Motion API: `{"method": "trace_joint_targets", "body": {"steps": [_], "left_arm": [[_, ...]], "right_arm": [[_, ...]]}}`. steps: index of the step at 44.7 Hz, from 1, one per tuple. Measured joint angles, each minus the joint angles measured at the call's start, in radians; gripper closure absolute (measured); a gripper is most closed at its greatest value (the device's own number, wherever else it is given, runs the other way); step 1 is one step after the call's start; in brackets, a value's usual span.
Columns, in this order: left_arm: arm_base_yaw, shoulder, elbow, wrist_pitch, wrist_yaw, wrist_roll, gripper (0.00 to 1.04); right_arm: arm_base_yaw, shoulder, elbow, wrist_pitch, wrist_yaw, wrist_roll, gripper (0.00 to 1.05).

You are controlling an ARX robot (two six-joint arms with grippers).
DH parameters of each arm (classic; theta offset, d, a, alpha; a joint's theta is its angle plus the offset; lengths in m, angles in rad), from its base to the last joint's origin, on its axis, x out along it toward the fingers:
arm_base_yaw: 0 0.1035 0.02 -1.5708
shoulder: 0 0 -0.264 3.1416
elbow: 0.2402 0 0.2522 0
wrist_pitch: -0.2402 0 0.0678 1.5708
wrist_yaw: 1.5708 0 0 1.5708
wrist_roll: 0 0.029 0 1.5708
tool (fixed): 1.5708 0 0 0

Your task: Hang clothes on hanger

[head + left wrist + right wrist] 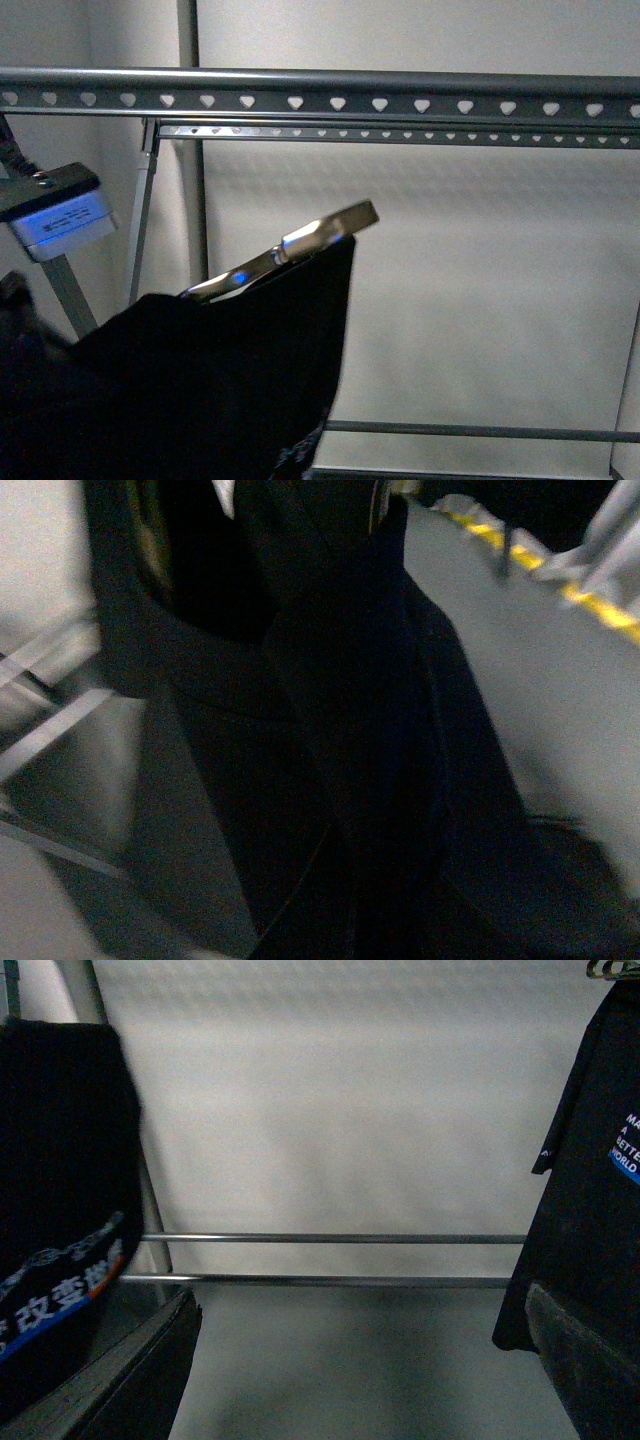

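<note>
Black cloth of the T-shirt fills almost all of your left wrist view. It is very near and blurred, so you cannot read fine detail there.

In the front view you see the grey rack with its rows of heart-shaped holes. The gold hanger is below the rack's top rail and apart from it. It lies along an edge of the T-shirt, and the cloth hangs down from it in a dark mass. The T-shirt touches no rail of the rack that you can see. Part of one of your arms, with a blue light, is under the same rail, toward the rack's diagonal leg.

In the right wrist view your right gripper has its dark fingers wide apart, with nothing between them. Black cloth with Chinese characters and a blue-to-red stripe hangs beside one finger. Cloth with part of the white "MAKE A BETTER WORLD" print hangs beside the other. Between the fingers you see two thin lower bars of the rack before a pale wall.
</note>
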Motion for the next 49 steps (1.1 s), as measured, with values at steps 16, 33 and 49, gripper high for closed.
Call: {"method": "trace_joint_targets", "body": {"steps": [16,33,49], "left_arm": [[-0.031,0.380,0.399,0.174,0.127,1.061,1.00],[-0.113,0.379,0.431,0.266,0.144,1.105,1.00],[-0.112,0.379,0.431,0.266,0.144,1.106,1.00]], "right_arm": [[0.000,0.000,0.000,0.000,0.000,0.000,0.07],[-0.125,0.088,0.013,0.096,-0.343,0.120,0.07],[-0.232,0.826,0.293,0.702,-0.991,-0.963,0.07]]}}
